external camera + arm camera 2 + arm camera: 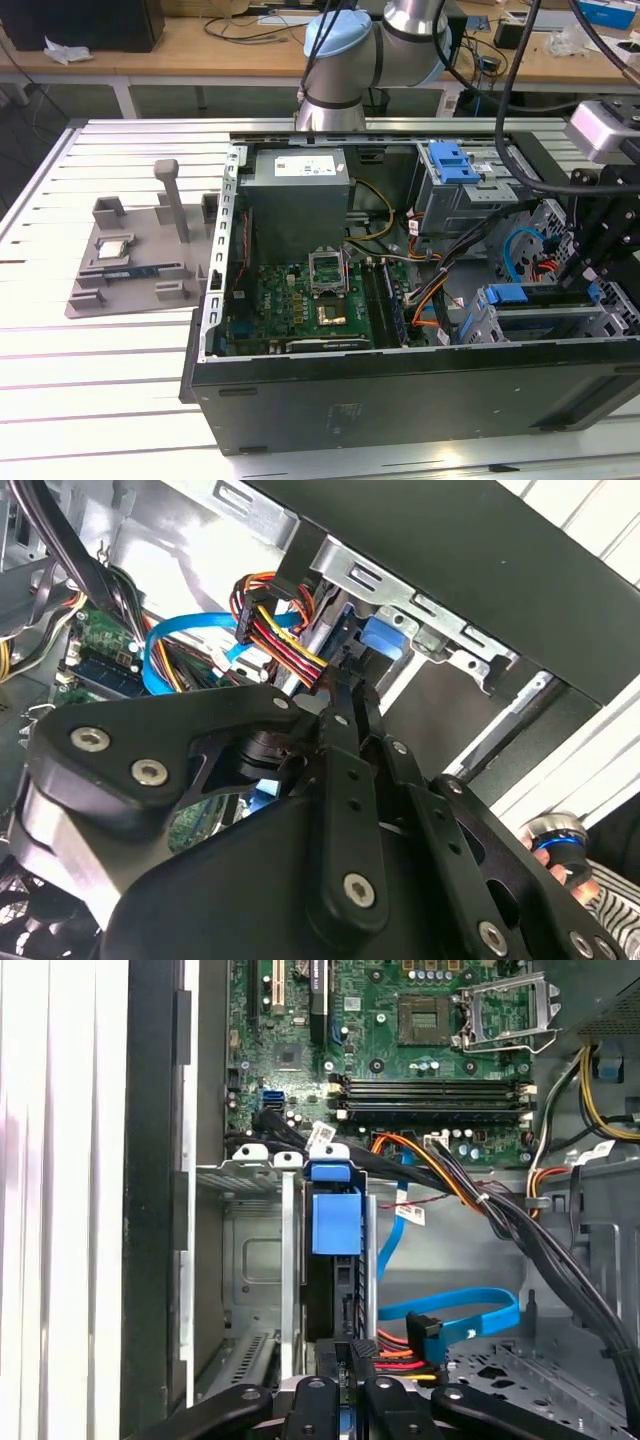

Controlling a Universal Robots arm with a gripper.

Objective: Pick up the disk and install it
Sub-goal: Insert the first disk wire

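The disk [540,322] stands on edge in the lower drive bay, at the exterior view's right end of the open computer case [400,400]. Its top edge is dark, with blue only at the two ends. In the first wrist view the disk [335,1290] shows as a dark edge with a blue tab at its far end, between the bay's metal walls. My gripper [585,275] hangs right over this bay. Its black fingers [350,1370] are shut, their tips at the disk's near end. The second wrist view has the gripper [350,685] just short of the blue tab [385,640].
Blue data cable [450,1310] and a red-yellow power plug [275,630] lie beside the bay. Thick black cable bundles [500,1210] cross toward the motherboard [310,300]. An upper drive cage with a blue bracket [450,160] stands behind. A grey fixture [130,260] holding a chip lies on the table.
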